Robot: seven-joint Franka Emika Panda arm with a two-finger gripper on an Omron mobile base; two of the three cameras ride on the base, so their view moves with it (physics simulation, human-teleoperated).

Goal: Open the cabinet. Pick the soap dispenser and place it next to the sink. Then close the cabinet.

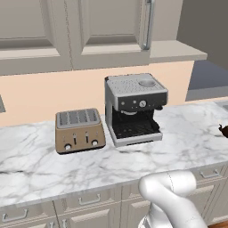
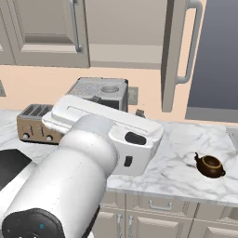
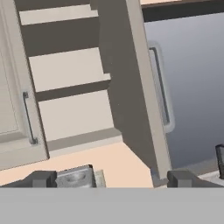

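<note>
While we held gripper (image 3: 111, 179) jaws wide & empty, facing cabinet (image 3: 70, 83) w/ right door (image 3: 131, 87) swung open, main risk we judged: arm clipping that door's edge on reach-in, since door stood just beside approach line. Shelves (image 3: 65, 70) looked bare from hand view; soap dispenser we couldn't spot there. Small brown pot-like item (image 2: 210, 166) sat on marble counter (image 2: 176, 162) nr right edge, well apart from gripper; couldn't tell if dispenser. Sink not made out.
</note>
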